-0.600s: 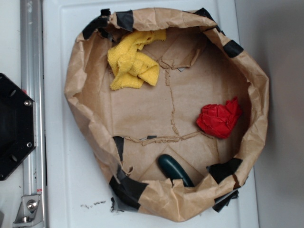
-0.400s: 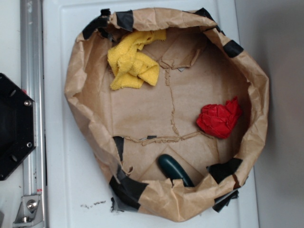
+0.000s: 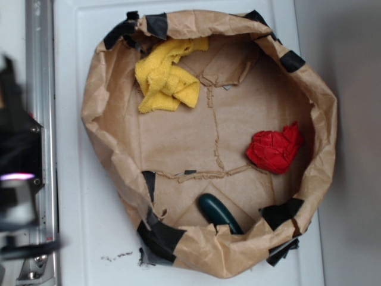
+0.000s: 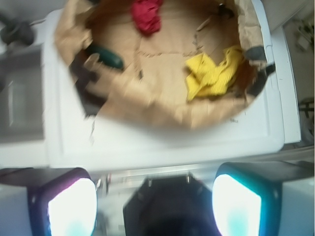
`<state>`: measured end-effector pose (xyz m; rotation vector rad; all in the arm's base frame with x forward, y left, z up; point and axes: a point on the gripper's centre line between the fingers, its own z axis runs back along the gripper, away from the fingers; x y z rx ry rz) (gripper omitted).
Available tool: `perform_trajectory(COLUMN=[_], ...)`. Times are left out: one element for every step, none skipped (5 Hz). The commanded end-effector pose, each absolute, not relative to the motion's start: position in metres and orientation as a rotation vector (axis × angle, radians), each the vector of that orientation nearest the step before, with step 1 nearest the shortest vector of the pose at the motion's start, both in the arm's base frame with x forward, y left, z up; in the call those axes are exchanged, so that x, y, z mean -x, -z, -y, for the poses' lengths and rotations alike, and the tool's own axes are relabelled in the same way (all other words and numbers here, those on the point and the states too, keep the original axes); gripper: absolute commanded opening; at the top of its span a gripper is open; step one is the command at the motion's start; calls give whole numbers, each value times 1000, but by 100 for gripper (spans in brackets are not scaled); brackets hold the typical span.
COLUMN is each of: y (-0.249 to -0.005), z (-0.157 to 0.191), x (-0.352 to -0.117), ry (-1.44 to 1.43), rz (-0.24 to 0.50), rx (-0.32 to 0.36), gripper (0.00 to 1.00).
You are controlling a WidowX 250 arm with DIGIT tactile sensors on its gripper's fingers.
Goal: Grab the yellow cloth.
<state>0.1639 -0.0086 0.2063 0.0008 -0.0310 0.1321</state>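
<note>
At far left, arm: I see only a dark blurred mass (image 3: 16, 179) over the metal rail (image 3: 40, 89), outside the bag.
Gripper (image 4: 154, 199): on my wrist feed the two fingers (image 4: 73, 206) stand wide apart with nothing between them, hanging over the metal rail, clear of the bag's rim.
Paper bag (image 3: 104, 107): brown, rolled down into a shallow basin, black tape patches on its rim.
Yellow cloth (image 3: 164, 77): bunched on the bag floor at upper left, close under the rim, untouched.
Dark green object (image 3: 217, 213): on the floor by the lower rim; partly hidden, so I cannot name it.
Red cloth (image 3: 275, 149): crumpled at the right side, well apart from the yellow one.
</note>
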Motion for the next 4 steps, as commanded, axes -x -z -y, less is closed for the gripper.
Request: perform_trajectory(y=[-141, -97, -74, -53], z=[-18, -28, -45, -61], x=[-239, -254, -249, -249], ry=[-360, -304, -226, -114], rz=[195, 147, 110, 70], rx=[-106, -210, -135, -121], gripper=[100, 100, 100, 100])
